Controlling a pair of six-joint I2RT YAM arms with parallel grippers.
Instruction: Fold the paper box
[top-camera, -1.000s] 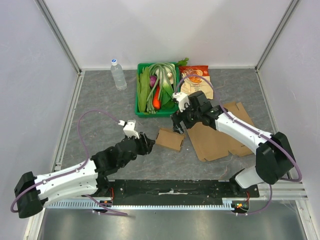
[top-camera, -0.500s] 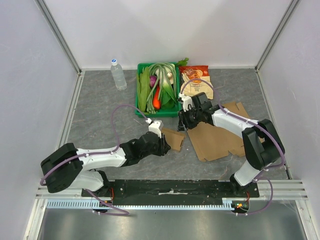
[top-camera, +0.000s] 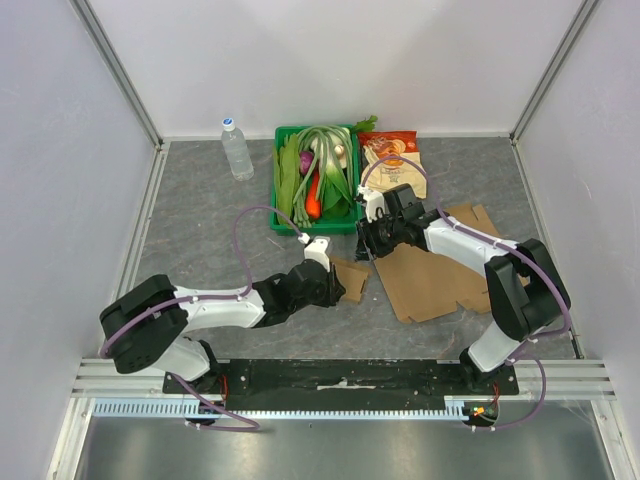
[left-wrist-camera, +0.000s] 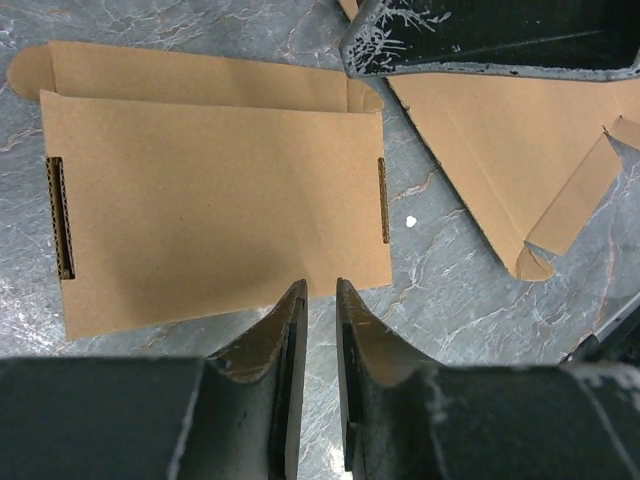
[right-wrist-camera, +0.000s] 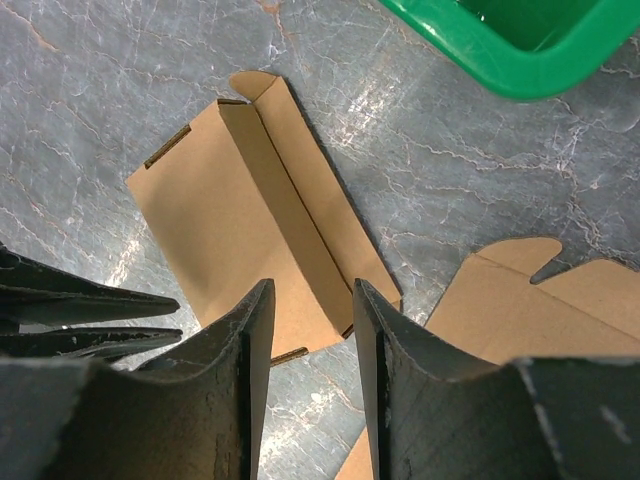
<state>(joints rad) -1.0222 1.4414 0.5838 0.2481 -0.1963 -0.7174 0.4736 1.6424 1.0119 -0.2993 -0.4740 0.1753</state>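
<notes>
The box (top-camera: 355, 280) lies flat on the worktop just near-side of the green bin (top-camera: 278, 170), its long axis crosswise to the left claw (left-wrist-camera: 318, 290), which is almost together and empty at its near long edge, while the right claw (right-wrist-camera: 310, 300), jaws apart, hovers over its bin-side end.

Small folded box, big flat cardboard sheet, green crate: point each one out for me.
small folded box (left-wrist-camera: 220, 200), left wrist view, middle of its top panel.
big flat cardboard sheet (top-camera: 432, 285), top external view, bare centre of the sheet.
green crate (right-wrist-camera: 520, 72), right wrist view, its near rim.
</notes>
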